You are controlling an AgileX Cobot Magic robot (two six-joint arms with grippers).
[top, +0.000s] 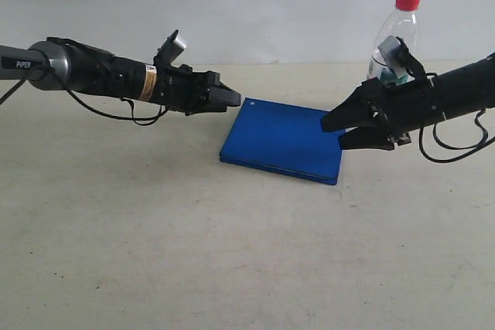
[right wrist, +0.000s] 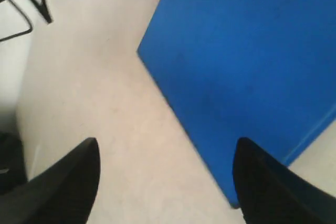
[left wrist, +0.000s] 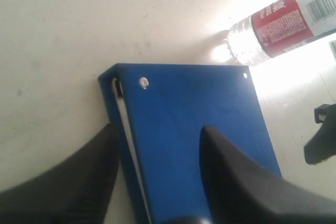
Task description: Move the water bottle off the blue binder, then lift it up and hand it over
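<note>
The blue binder (top: pixel 282 141) lies flat on the table; it also shows as the binder (left wrist: pixel 194 119) in the left wrist view and the binder (right wrist: pixel 241 51) in the right wrist view. The water bottle (top: pixel 398 32) stands upright off the binder, behind my right arm, which hides its lower part. Its labelled body, the bottle (left wrist: pixel 283 22), is just past the binder's far corner. My left gripper (top: pixel 236 98) is open at the binder's far left corner, its fingers straddling the spine edge (left wrist: pixel 160 128). At the binder's right edge my right gripper (top: pixel 333 134) is open and holds nothing (right wrist: pixel 167 142).
The beige table (top: pixel 155 253) runs back to a white wall (top: pixel 232 5). Black cables hang under both arms, one a cable (top: pixel 452 148) at the right. A dark part of the right gripper (left wrist: pixel 320 140) shows beyond the binder in the left wrist view.
</note>
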